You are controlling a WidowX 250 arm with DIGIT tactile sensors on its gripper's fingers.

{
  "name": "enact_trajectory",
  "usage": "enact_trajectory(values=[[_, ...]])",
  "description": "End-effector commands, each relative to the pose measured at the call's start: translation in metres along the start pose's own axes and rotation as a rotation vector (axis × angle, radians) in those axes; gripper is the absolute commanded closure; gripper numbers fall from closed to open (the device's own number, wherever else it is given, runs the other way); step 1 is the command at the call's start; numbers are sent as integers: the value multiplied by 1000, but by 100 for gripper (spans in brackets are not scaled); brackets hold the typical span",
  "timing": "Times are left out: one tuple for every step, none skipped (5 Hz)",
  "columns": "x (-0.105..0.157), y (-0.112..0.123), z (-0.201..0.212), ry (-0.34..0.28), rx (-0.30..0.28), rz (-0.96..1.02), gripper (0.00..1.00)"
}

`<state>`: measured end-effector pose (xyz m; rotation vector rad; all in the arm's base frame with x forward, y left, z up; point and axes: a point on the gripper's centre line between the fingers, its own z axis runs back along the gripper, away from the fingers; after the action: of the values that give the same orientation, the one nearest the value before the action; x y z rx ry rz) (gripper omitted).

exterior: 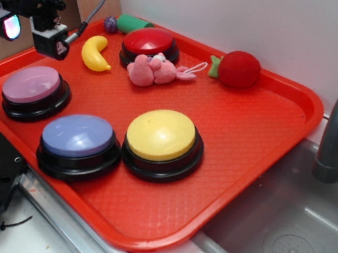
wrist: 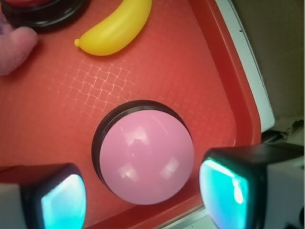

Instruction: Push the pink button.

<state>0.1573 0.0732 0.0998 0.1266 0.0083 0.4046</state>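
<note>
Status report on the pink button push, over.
Gripper open, hovering above pink button, no contact yet. Button sits at tray's left corner. Banana nearby, clear of the path. Nothing blocking.

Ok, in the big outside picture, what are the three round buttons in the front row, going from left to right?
Pink button → blue button → yellow button. They all sit on the red tray.

The pink button [exterior: 32,84] [wrist: 146,157], a glossy pale pink dome on a round black base, sits flat at the frame's left.
</note>
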Motion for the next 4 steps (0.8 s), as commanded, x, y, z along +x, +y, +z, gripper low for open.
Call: enact_trajectory(values=[[6, 10, 24, -57, 6, 25, 0], [7, 13, 31, -62, 4, 36, 0], [7, 15, 35, -63, 8, 43, 0], [7, 16, 39, -61, 10, 46, 0]])
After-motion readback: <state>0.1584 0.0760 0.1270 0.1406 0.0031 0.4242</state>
